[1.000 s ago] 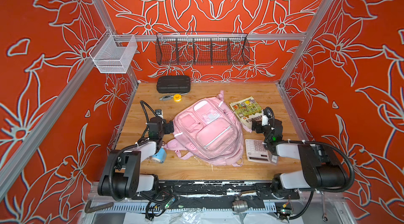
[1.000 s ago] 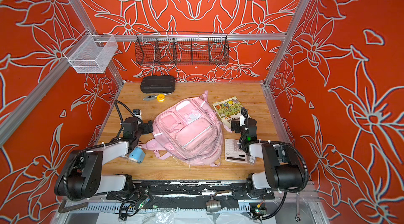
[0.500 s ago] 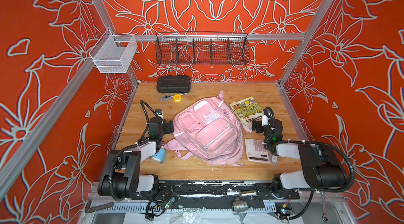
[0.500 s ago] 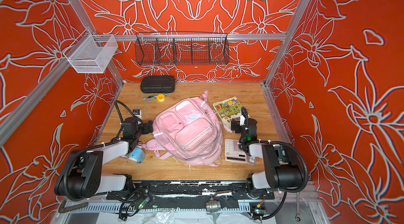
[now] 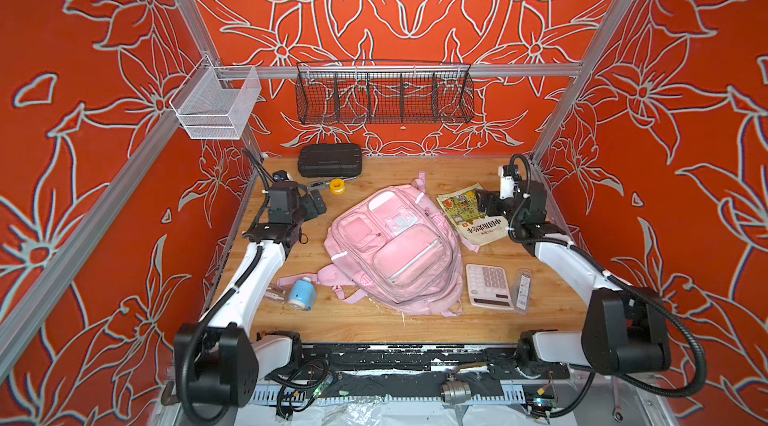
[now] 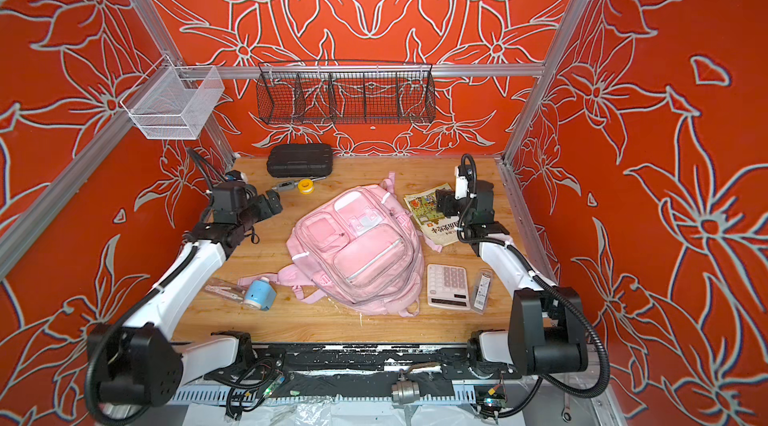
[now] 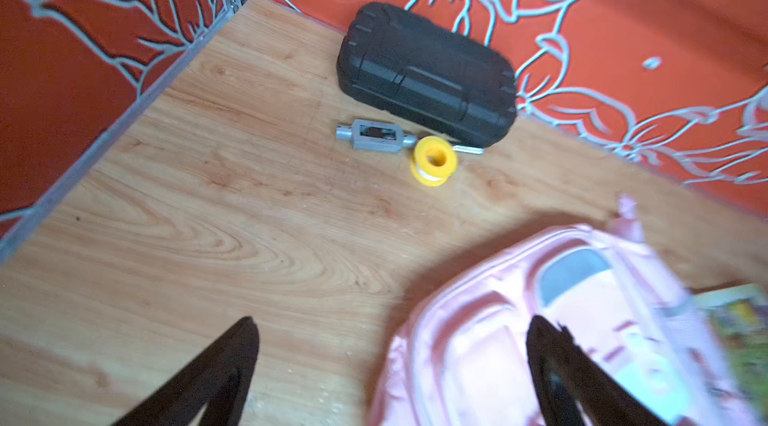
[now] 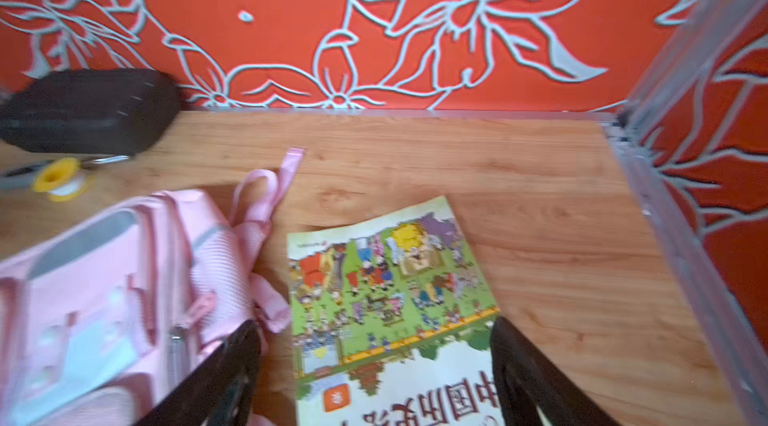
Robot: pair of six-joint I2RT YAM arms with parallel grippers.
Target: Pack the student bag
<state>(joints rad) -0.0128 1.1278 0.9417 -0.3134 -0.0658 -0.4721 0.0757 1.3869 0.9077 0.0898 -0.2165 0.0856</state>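
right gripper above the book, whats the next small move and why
Probably lower the right gripper and move it left to the right side of the student bag. The jaws stand open astride the book, which lies flat beside the student bag, and the gripper holds nothing yet.

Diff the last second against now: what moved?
Both arms stretched toward the back of the table. The left claw now hangs left of the student bag, the right claw over the book. Both are open; nothing taken or released. Bag, book, calculator, blue-capped bottle and black case lie as before.
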